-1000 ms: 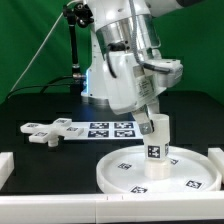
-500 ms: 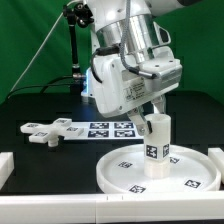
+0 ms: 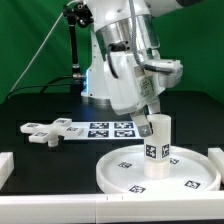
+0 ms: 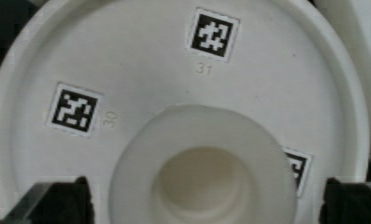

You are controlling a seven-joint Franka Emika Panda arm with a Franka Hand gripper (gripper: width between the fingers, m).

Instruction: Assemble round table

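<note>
The round disc (image 3: 122, 172) lies rim-up on the table at the front of the exterior view, and it fills the wrist view (image 4: 129, 60). The short cylinder leg (image 3: 156, 140) stands upright on the disc's middle; the wrist view looks down onto its top (image 4: 203, 175). My gripper (image 3: 151, 122) is lowered over the leg, with one finger (image 4: 57, 200) on either side of it. A thin strip of light shows between each finger and the leg, so the jaws look open. The cross-shaped base (image 3: 42, 131) lies on the table at the exterior view's left.
The marker board (image 3: 105, 128) lies flat behind the disc, between it and the arm's base. White wall pieces stand at the front left corner (image 3: 5, 165) and along the front edge (image 3: 110, 208) of the table.
The wrist turned one way about the leg half a second ago and has turned back to where it was a second ago. The leg and disc have barely moved.
</note>
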